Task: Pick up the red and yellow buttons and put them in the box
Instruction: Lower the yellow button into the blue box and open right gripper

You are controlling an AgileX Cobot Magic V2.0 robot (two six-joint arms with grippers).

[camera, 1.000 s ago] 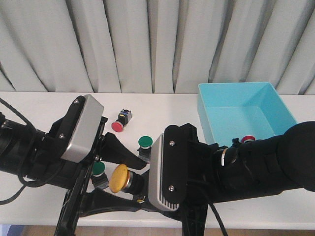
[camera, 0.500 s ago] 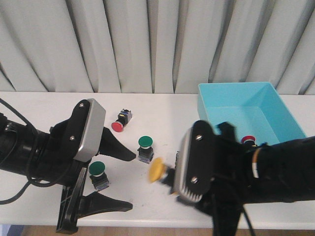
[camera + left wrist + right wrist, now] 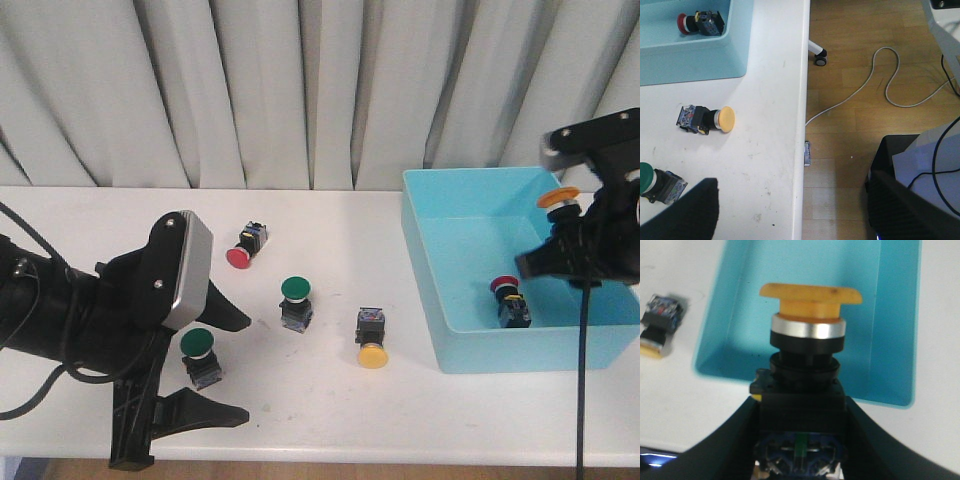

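Nearest the camera, the left gripper (image 3: pixel 215 365) hangs well above the front of the white table (image 3: pixel 330 410), its fingers spread wide and holding nothing; a green button (image 3: pixel 199 352) on the table below shows between them, which is not one to collect. A little farther in, a yellow button (image 3: pixel 371 340) lies on its side on the table, near the box's front left corner, beside a second green button (image 3: pixel 295 301). Farther back, a red button (image 3: pixel 245 246) lies tipped over, well apart from the box. To the right, the light-blue box (image 3: pixel 440 330) already holds one red button (image 3: pixel 510 298). Above its far right side, the right gripper (image 3: pixel 800 440) clamps the black body of another yellow button (image 3: pixel 807 330), cap up, with the box floor directly beneath in the wrist view.

I judge the step in hand to be the carry: the arm must still come in and down before the jaws part to let the button fall inside.

A second ago this arm was high over the table's front, next to the left gripper; half a second ago it was midway, carrying the button toward the box.
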